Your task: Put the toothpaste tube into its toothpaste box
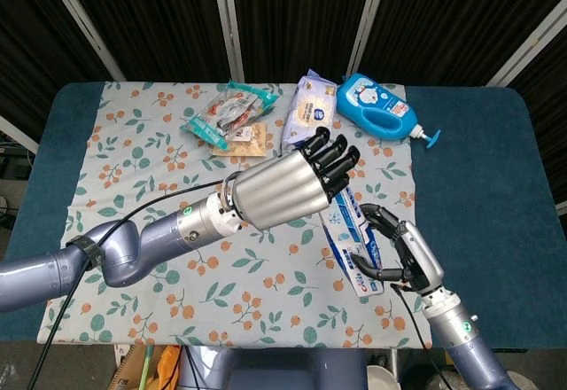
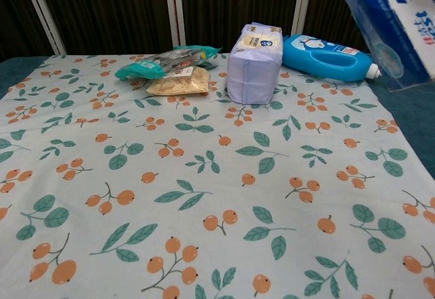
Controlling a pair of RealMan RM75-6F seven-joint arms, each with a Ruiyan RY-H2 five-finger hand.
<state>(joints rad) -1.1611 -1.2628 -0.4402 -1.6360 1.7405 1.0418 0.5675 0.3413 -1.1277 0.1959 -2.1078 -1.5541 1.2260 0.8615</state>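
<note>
Right hand [image 1: 403,253] grips toothpaste box [image 1: 353,239], fingers wrapped round; left hand [image 1: 288,191] covers far end, grasp unclear. Keep box steady, push along its axis

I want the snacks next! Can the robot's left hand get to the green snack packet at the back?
Probably yes: the left hand hangs above the cloth, and the green snack packet lies uncovered beyond it.

A rectangular table with a dark teal fabric top [image 1: 483,173] fills the middle of the room. Spread over it is a pale cloth printed with orange berries and green leaves [image 1: 124,177], leaving teal margins at both ends. Behind the table hangs a black pleated curtain [image 1: 292,18], crossed by slanted white metal poles [image 1: 232,22].
</note>
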